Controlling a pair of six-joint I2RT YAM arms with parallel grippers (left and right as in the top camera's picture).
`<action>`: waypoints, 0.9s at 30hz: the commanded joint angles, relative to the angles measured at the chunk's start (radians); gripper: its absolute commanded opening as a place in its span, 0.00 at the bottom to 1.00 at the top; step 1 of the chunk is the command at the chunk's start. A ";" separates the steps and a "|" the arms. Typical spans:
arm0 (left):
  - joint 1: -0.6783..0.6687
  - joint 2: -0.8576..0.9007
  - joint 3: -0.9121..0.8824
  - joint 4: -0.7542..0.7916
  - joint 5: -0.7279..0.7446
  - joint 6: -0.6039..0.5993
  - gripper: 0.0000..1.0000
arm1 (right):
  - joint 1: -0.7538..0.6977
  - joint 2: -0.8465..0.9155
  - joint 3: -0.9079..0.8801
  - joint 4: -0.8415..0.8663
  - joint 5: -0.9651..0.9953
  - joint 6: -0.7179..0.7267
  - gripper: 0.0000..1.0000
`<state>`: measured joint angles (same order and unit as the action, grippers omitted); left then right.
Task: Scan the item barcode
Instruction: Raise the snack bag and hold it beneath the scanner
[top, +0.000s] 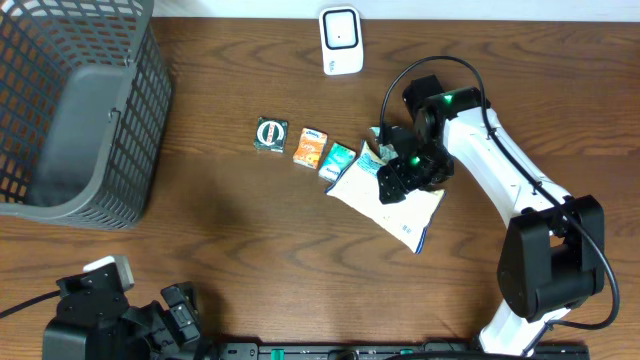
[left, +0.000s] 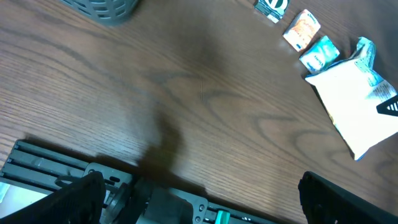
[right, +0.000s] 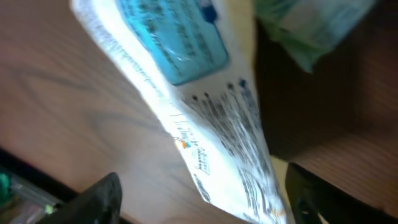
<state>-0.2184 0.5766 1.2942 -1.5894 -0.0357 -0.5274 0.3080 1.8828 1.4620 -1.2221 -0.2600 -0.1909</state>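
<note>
A flat white pouch (top: 392, 203) with blue print lies on the wooden table, its upper end under my right gripper (top: 397, 180). In the right wrist view the pouch (right: 205, 118) runs down between the two dark fingers (right: 102, 198). They stand wide on either side of it, open, with bare wood showing between the left finger and the pouch. A white scanner (top: 341, 41) stands at the table's far edge. My left gripper (left: 205, 199) stays raised at the near left edge, open and empty, with the pouch (left: 357, 106) far to its upper right.
A teal packet (top: 337, 160), an orange packet (top: 310, 146) and a dark round-labelled box (top: 270, 134) lie in a row left of the pouch. A grey mesh basket (top: 60, 150) fills the far left. A black rail (left: 74, 168) runs along the near edge.
</note>
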 joint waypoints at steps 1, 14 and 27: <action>0.004 0.001 0.000 0.000 -0.006 -0.009 0.98 | 0.008 -0.024 -0.029 0.029 0.059 0.041 0.82; 0.004 0.001 0.000 0.000 -0.006 -0.009 0.98 | 0.069 -0.024 -0.293 0.289 -0.125 0.049 0.47; 0.004 0.001 0.000 0.000 -0.006 -0.009 0.98 | 0.053 -0.026 -0.229 0.344 -0.678 0.127 0.01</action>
<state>-0.2184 0.5766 1.2942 -1.5898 -0.0353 -0.5274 0.3923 1.8698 1.1797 -0.8921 -0.6266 -0.0788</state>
